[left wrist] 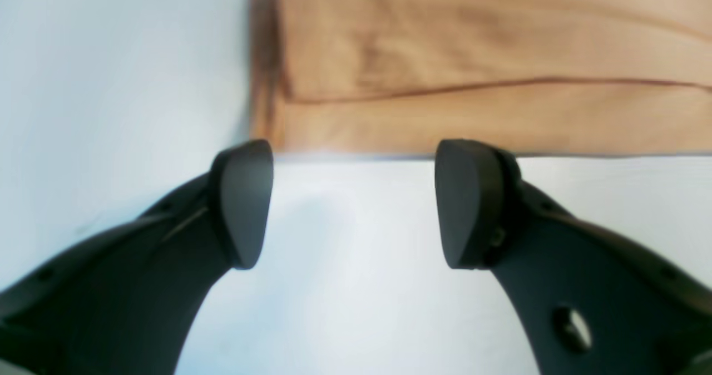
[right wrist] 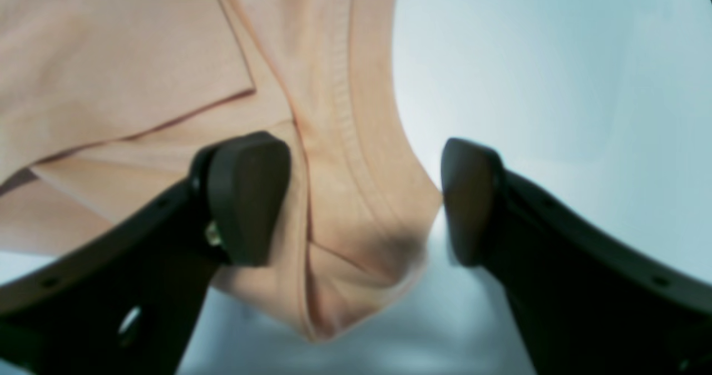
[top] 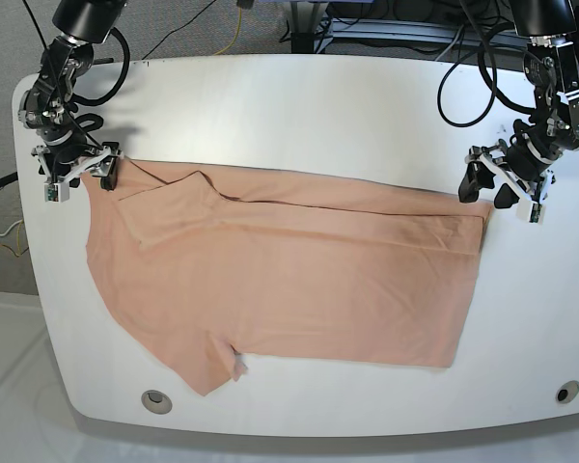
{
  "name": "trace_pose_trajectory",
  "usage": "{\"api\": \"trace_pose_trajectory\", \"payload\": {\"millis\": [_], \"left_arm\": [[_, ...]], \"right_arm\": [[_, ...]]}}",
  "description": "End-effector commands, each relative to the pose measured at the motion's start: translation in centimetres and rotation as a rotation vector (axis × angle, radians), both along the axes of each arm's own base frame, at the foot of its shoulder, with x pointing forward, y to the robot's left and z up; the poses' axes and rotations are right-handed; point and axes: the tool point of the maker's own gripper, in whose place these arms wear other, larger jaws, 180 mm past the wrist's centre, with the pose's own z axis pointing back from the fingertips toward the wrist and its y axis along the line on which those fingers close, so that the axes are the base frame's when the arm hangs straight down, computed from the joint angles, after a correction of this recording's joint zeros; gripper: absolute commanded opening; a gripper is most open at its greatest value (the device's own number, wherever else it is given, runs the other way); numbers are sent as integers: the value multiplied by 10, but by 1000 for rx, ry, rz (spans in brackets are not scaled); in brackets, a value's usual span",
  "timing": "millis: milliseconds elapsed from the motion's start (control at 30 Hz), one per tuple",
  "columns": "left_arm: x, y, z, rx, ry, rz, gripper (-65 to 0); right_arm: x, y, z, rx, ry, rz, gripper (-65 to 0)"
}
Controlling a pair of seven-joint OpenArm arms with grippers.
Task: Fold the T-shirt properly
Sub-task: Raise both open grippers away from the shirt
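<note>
Base view: peach T-shirt (top: 299,280), half-folded lengthwise.

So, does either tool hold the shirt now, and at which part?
Nothing is held. The left tool stands open just off the shirt edge. The right tool is open around a folded corner, not closed on it.

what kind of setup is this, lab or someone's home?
Looks like a robotics lab bench, probably: a white table with rounded corners, loose cables trailing behind it, and two mounted arms, left gripper and right gripper, at the ends of a peach T-shirt.
</note>
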Motion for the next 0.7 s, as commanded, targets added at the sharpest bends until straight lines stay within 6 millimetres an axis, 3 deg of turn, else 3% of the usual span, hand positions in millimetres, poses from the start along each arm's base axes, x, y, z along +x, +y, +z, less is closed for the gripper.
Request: {"api": "trace_pose_trajectory", "payload": {"millis": [0,167,300,367,433,667], "left_arm": [[7,11,7,1,-26,16,-221],[8,20,0,-7,-3,48,-222],[8,22,-5,-12,12,63,-224],[6,19,-7,-16,17,56,-223],[6,19,-7,-16,16,54,-221],[4,21,-7,-12,11,57,-215]], "right_arm": [[8,-8,15,-20,-50,1,-228],[7,-7,16,-21,-49,5,-308],[7,-6,15,-18,-49,7,-420],[5,-3,12,-15,-33,18,-567],[6,-2,13,-13,-36,22,-631],[6,1,13,-11,-35,38,-650]]}}
